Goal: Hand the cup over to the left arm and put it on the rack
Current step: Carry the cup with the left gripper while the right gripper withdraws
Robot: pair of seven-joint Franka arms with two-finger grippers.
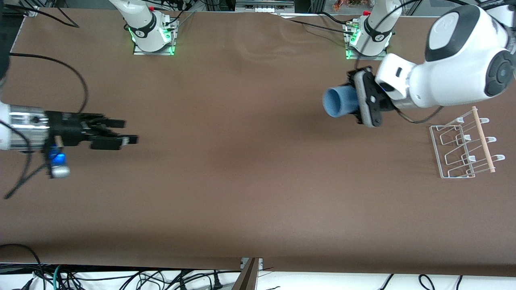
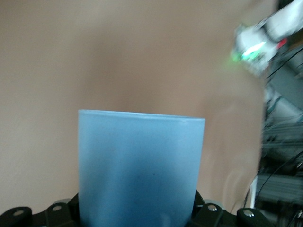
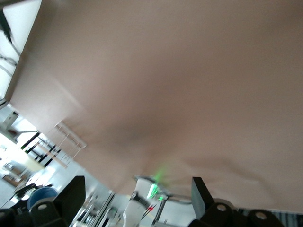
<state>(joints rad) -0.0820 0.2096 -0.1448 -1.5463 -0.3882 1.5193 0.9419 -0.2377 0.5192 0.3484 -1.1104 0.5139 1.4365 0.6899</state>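
The light-blue cup lies on its side in the air, mouth toward the right arm's end of the table. My left gripper is shut on it by its base end, over the table beside the rack. In the left wrist view the cup fills the space between the jaws. The white wire rack with its wooden rod stands at the left arm's end. My right gripper hangs open and empty over the right arm's end, and its fingers stand wide apart.
Both arm bases stand along the table's edge farthest from the front camera. A black cable loops over the brown table by the right arm. The rack also shows small in the right wrist view.
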